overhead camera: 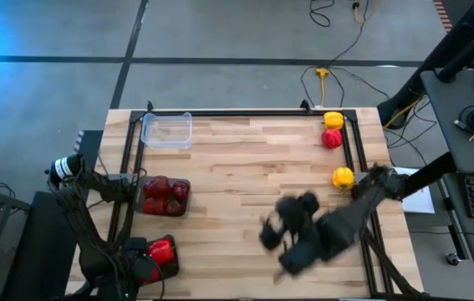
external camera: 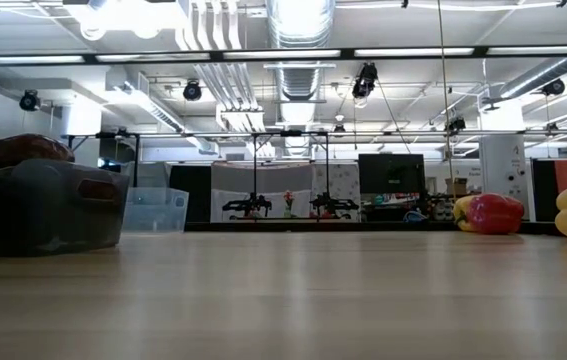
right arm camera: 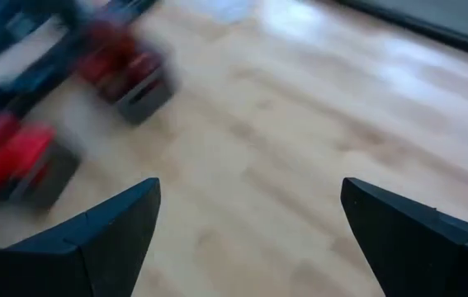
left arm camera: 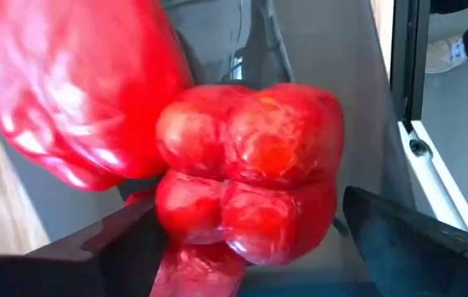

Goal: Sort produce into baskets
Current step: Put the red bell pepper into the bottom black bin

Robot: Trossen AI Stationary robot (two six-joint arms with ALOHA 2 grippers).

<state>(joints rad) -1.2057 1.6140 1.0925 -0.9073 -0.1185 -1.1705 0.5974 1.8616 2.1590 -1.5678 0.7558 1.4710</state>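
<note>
Right now my left gripper (left arm camera: 242,247) hangs over the dark basket (overhead camera: 172,266) at the near left corner of the table (overhead camera: 245,167); a bright red pepper (left arm camera: 250,173) sits just beyond its fingers, which stand apart on either side of it, and I can't tell whether they touch it, so I read this as a drop into that basket. A second red pepper (left arm camera: 68,91) lies against it. My right gripper (overhead camera: 282,238) is wide and empty, hovering over bare wood at the near middle. The move I expect turns on the three loose peppers at the far right edge: a yellow one (overhead camera: 333,120), a red one (overhead camera: 332,139) touching it, and another yellow (overhead camera: 343,177) a little nearer. All lie to the right of and beyond my right gripper, much closer to that arm. They sit beside the black frame rail (overhead camera: 355,146), so approach room is only from the table's middle. The maroon-filled basket (overhead camera: 165,196) and the clear tub (overhead camera: 167,130) stand along the left side, well apart.
</note>
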